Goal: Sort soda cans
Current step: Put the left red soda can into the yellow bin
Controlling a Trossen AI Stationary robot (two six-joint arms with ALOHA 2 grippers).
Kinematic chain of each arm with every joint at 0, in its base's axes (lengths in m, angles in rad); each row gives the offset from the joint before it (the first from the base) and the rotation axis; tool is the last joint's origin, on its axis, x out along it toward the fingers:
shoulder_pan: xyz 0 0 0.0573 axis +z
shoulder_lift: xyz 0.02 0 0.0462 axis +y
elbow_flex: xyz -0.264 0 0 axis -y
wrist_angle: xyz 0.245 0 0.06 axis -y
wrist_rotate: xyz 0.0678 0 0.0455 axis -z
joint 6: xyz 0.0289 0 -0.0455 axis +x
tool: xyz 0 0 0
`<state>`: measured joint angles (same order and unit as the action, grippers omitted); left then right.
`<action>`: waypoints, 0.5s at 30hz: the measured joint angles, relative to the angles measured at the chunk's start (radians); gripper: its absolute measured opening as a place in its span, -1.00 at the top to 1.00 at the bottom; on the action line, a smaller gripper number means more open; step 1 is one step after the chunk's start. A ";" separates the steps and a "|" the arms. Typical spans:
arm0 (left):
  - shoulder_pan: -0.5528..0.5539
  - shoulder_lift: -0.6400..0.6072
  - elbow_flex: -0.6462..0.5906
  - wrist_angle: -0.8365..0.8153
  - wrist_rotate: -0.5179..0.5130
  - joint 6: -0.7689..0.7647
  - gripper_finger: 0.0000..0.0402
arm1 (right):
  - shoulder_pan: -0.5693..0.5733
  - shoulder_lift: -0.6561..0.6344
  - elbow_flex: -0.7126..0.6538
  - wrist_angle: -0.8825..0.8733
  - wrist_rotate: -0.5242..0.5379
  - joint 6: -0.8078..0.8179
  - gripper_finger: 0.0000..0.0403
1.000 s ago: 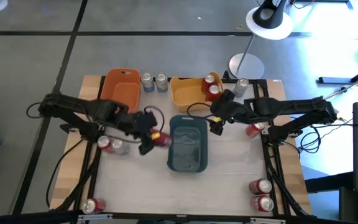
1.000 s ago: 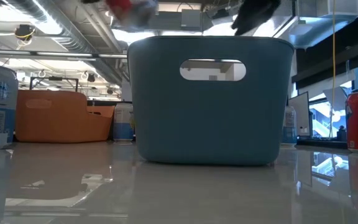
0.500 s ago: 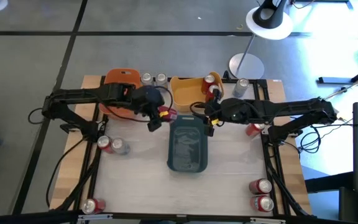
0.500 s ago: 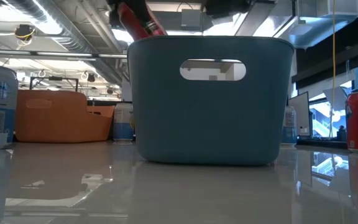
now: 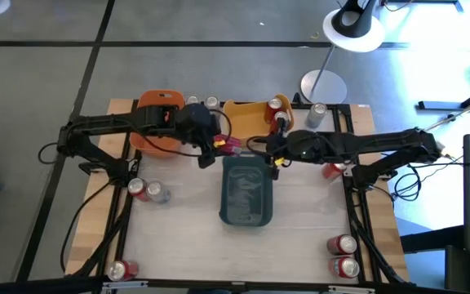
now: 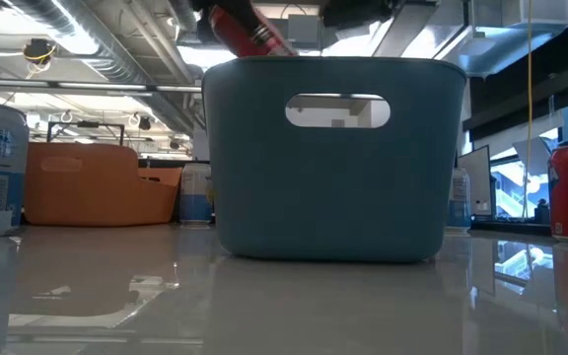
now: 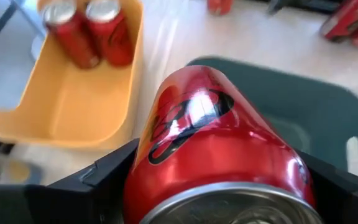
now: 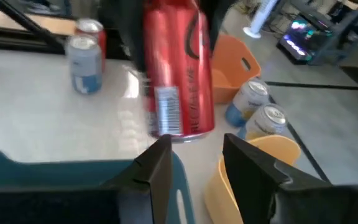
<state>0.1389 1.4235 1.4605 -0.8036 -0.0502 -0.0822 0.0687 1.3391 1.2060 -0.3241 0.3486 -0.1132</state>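
Red soda can (image 7: 219, 149) sits clamped in the left claw (image 5: 217, 150), hanging over the blue-grey bin's (image 5: 247, 192) far rim beside the yellow bin (image 5: 239, 122). Right claw (image 8: 194, 162) waits close by, fingers narrowly apart (holding nothing). I'd centre it over the chosen bin before letting go.

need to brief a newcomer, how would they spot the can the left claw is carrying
Find the dark blue-grey bin mid-table. At its far edge the left claw grips a red can in the air. Every other can stands on the table or in the yellow bin.
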 joint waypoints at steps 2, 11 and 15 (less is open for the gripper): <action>0.000 0.004 0.000 0.028 0.000 0.015 -0.51 | -0.010 0.016 0.000 0.020 -0.008 -0.022 0.29; 0.000 0.027 0.000 0.100 0.022 0.097 -0.51 | -0.075 0.063 0.000 0.092 -0.158 0.013 0.29; 0.002 0.027 -0.004 0.132 0.017 0.121 -0.51 | -0.091 0.086 -0.002 0.080 -0.161 0.039 0.29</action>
<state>0.1406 1.4502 1.4567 -0.6715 -0.0336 0.0385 -0.0223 1.4253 1.2041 -0.2445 0.1872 -0.0746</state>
